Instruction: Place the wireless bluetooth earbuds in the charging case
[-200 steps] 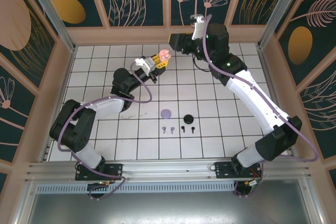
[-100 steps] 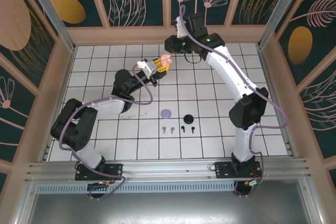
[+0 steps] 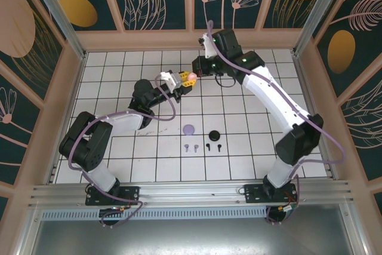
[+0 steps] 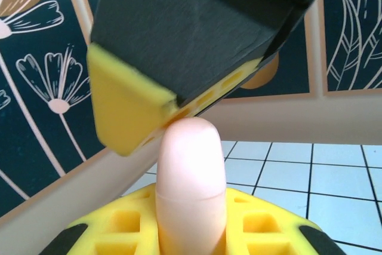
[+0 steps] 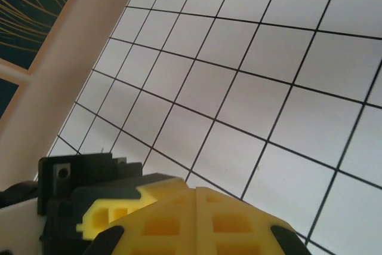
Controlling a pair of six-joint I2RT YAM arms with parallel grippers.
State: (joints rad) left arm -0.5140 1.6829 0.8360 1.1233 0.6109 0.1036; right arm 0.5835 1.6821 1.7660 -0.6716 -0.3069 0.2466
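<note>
- Pink case (image 4: 191, 177): clamped on its edge between the yellow fingers of the left gripper (image 3: 188, 77), lifted above the far middle of the tiled table (image 3: 119, 88). Rounded top upward, with a thin seam across it in the left wrist view. Inside hidden, so cannot tell what lies in it.
- Left gripper: closed tight on the pink case.
- Right gripper (image 5: 196, 201): fingers pressed together, tip to tip. In the left wrist view, one yellow pad (image 4: 125, 111) touching the top of the pink case from above, resting on the case and not wrapped around it.
- Lilac case (image 3: 190, 129): flat round disc on the tiles near the middle of the table, well apart from both grippers. Too small to tell whether open or closed, or what lies inside.
- Black case (image 3: 213, 135): just to the right of the lilac case, also flat on the tiles; contents not readable.
- Lilac earbuds (image 3: 186, 147): two, side by side on the table, on the near side of the lilac case — outside it.
- Black earbuds (image 3: 208, 146): two, side by side on the near side of the black case, apart from it — also outside.
</note>
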